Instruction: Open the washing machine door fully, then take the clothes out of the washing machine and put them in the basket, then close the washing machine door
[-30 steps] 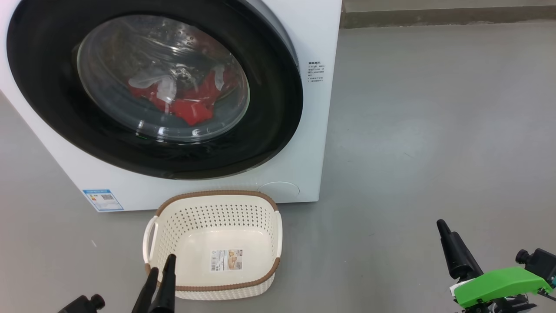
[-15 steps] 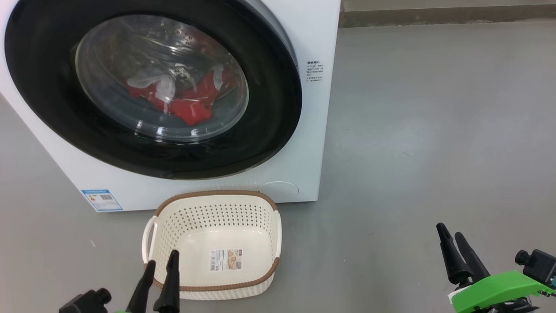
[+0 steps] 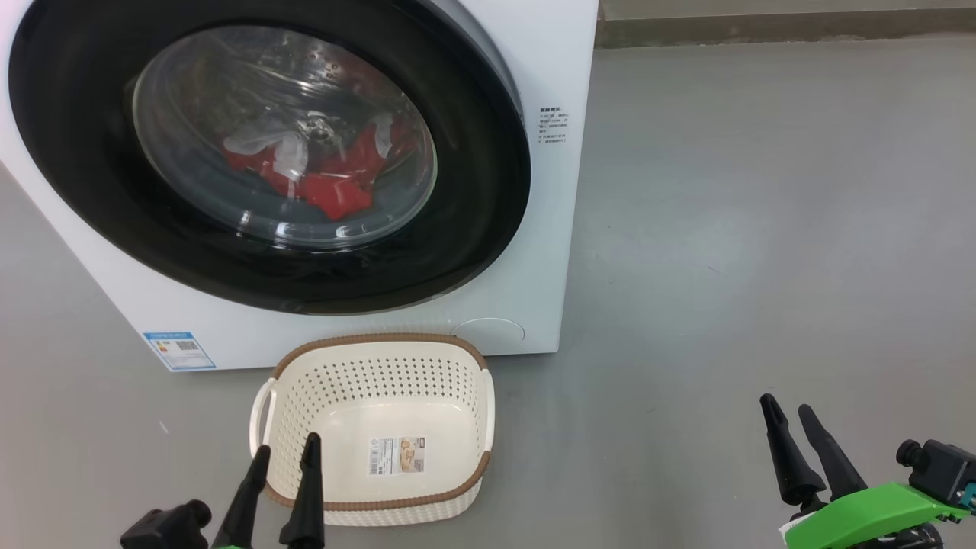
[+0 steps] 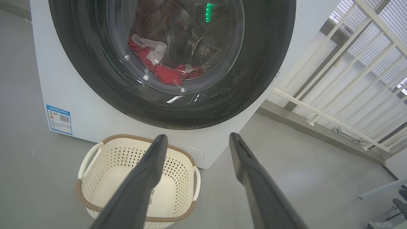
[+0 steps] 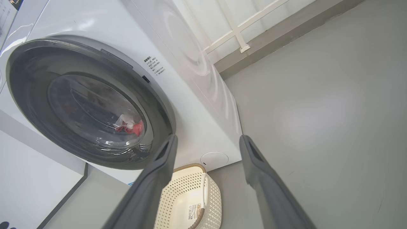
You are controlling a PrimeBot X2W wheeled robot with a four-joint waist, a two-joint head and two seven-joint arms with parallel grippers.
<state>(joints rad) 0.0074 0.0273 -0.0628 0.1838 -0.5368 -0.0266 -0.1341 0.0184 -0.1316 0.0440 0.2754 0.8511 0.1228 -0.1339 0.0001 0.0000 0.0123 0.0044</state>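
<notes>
The round, glossy black-rimmed glass door (image 3: 480, 191) of the big white front-loading washing machine (image 3: 560, 91) is shut; the red-and-white fabric clothes (image 3: 335, 191) lie inside behind its glass; the small cream perforated plastic basket (image 3: 381, 338) sits on the grey floor (image 3: 724, 229) just before the machine; the left gripper (image 3: 286, 444) hovers over the basket's near rim, the right gripper (image 3: 785, 406) well apart, each with 2 fingers spread, grasping nothing.
</notes>
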